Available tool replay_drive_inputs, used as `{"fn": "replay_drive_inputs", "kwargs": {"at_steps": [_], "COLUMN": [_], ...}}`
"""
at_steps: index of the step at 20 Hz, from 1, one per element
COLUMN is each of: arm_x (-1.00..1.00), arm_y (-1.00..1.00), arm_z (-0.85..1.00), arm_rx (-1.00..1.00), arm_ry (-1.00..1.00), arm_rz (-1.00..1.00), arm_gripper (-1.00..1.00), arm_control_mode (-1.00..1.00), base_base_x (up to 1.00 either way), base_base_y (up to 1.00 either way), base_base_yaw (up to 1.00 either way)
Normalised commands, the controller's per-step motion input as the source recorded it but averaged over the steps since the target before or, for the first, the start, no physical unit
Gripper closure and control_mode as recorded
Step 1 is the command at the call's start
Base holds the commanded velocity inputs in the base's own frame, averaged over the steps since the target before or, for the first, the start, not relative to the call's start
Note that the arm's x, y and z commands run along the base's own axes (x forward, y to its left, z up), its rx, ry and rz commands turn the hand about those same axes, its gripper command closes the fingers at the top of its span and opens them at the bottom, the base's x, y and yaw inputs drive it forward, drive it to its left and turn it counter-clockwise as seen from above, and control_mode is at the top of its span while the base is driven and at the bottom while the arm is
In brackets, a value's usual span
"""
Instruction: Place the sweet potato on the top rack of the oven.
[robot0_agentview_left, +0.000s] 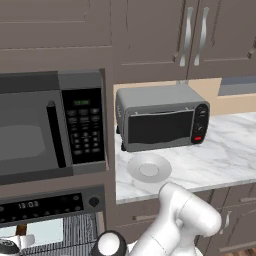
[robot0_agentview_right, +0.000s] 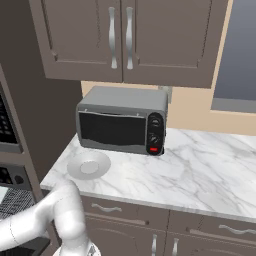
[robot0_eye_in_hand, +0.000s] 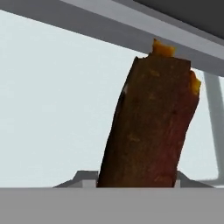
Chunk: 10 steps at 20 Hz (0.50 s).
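The reddish-brown sweet potato (robot0_eye_in_hand: 151, 127) stands up close in the hand view, rising from between the finger tips of my gripper (robot0_eye_in_hand: 133, 183), which is shut on it. Behind it are a pale surface and grey metal bars. In the left base view the hand (robot0_agentview_left: 10, 244) is low at the far left, inside the oven (robot0_agentview_left: 50, 206), below its dark control strip with clock and knob. A bit of the brown tuber (robot0_agentview_left: 21, 229) shows above the hand. The grey wire top rack (robot0_agentview_left: 80, 234) lies just to its right.
A microwave (robot0_agentview_left: 50, 125) sits above the oven. On the marble counter (robot0_agentview_left: 225, 150) stand a grey toaster oven (robot0_agentview_left: 160, 122) and a white plate (robot0_agentview_left: 149, 168). Cabinets hang above. My white arm (robot0_agentview_left: 185, 220) crosses the lower part of the view.
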Motion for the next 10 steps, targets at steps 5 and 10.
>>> {"fn": "replay_drive_inputs", "kwargs": {"at_steps": [5,10], "arm_x": [0.0,-0.01], "arm_y": [0.03,0.0], "arm_z": [0.0,0.0], "arm_rx": [0.0,0.0], "arm_ry": [0.01,0.0], "arm_rz": [0.0,0.0], "arm_gripper": [-1.0,-1.0], "arm_control_mode": [-1.0,-1.0], "base_base_x": [0.0,0.0], "base_base_y": [0.0,0.0], "base_base_yaw": [0.0,0.0]}}
